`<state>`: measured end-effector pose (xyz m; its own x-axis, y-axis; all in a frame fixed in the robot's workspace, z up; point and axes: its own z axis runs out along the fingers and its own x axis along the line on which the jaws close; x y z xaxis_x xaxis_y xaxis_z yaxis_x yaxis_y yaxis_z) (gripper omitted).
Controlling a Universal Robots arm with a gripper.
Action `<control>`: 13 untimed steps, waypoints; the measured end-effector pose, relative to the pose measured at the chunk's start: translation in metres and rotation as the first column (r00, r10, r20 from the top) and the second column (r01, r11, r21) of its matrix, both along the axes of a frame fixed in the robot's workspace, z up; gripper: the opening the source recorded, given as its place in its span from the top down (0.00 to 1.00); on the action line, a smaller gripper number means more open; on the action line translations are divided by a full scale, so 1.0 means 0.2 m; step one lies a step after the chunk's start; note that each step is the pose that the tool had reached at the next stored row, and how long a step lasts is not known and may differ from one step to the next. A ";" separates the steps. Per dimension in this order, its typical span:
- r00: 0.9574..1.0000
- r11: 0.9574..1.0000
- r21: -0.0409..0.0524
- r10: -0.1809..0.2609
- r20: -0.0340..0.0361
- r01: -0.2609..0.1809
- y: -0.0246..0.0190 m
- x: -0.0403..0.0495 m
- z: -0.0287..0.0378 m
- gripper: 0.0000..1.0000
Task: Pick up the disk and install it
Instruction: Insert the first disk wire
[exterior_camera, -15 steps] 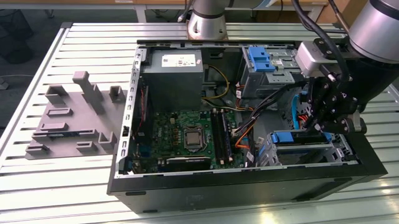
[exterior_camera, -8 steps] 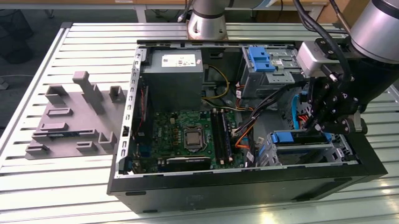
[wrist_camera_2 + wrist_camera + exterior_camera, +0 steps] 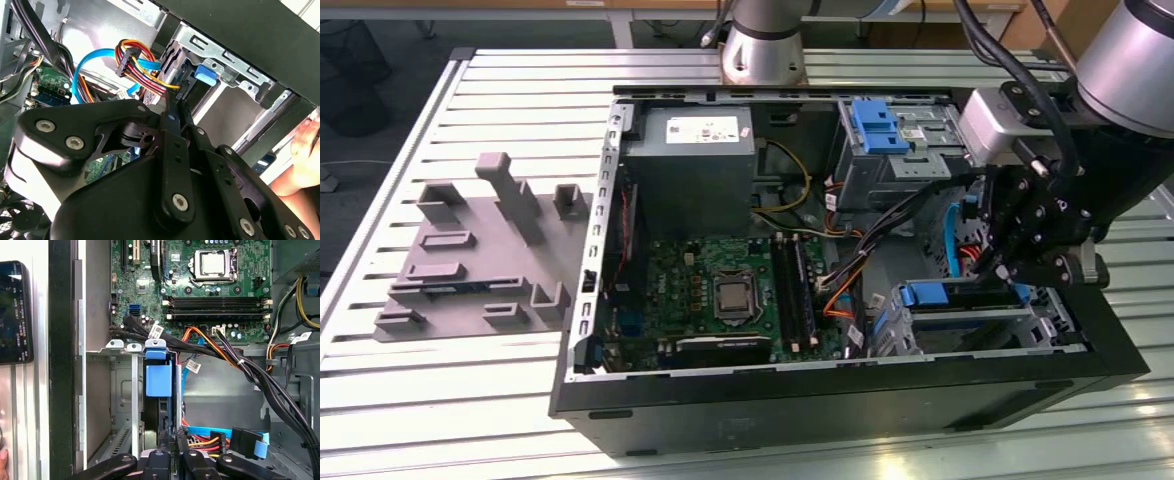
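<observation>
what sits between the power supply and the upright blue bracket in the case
In the exterior view, a bundle of yellow and black cables runs across the gap between the power supply and the blue bracket.

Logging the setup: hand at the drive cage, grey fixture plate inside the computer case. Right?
No. The hand is at the drive cage, but the grey fixture plate lies on the table beside the computer case, per the exterior view.

I see bright, even light on the slatted bench (image 3: 480, 90), with glare near its front edge. The case (image 3: 854, 400) interior sits in shadow, and the tool (image 3: 172, 107) looks blurred up close.
</observation>
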<state>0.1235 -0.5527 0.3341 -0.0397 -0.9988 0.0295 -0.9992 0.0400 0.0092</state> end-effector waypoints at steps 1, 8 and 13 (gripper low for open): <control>1.000 1.000 0.000 0.000 0.000 0.000 -0.003 0.000 0.000 0.84; 1.000 1.000 0.012 0.000 0.000 0.000 -0.015 0.000 0.000 0.84; 1.000 1.000 0.013 0.000 0.000 0.000 -0.025 0.000 -0.002 0.84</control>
